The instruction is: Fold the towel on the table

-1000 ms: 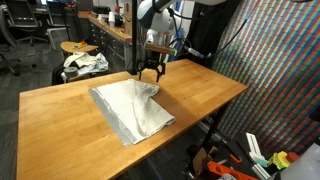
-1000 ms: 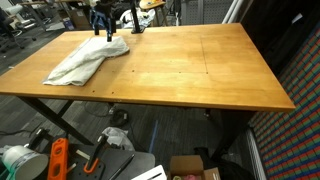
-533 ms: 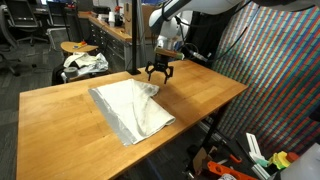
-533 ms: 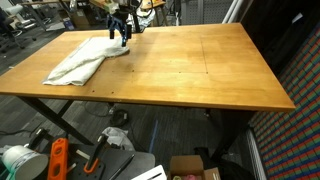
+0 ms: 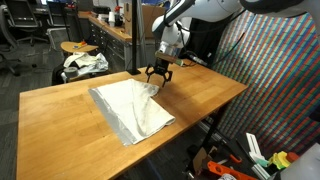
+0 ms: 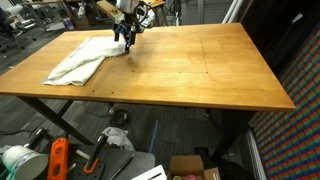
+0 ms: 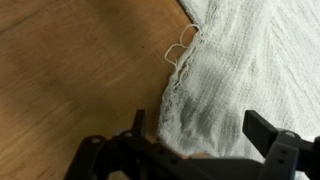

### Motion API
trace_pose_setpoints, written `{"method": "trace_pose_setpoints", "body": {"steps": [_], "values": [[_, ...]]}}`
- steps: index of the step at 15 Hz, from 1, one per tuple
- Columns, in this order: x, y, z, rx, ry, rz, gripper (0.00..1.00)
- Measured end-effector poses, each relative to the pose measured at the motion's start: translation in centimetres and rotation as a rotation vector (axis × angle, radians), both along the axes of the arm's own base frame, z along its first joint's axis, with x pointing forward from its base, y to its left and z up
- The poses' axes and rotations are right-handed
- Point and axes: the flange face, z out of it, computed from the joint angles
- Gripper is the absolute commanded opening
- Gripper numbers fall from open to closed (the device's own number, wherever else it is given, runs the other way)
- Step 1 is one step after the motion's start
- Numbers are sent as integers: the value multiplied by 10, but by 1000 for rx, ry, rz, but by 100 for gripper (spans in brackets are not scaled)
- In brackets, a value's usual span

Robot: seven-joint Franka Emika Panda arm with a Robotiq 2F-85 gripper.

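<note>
Under the claw (image 7: 200,132), spread wide and empty, only the wrist view shows the edge of the towel (image 7: 250,60) with perhaps a thread loop (image 7: 180,48); the arm (image 5: 166,35) points down over the worktop (image 5: 60,120).

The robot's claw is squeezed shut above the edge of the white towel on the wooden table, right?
Not quite. The claw is open, not shut: the wrist view shows its two fingers standing wide apart. The rest is right: it is above the edge of the white towel on the wooden table.

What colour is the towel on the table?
The towel is white to light grey, unpatterned; clearest in the wrist view.
</note>
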Motion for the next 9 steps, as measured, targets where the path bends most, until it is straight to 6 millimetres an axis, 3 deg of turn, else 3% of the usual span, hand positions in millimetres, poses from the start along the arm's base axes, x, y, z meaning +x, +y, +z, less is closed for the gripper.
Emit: {"method": "trace_pose_setpoints", "body": {"steps": [4, 5, 7, 9], "values": [[2, -1, -14, 21, -16, -30, 100], [3, -1, -16, 24, -22, -37, 78], [3, -2, -21, 28, -25, -45, 68], [3, -4, -21, 29, -25, -49, 51]]}}
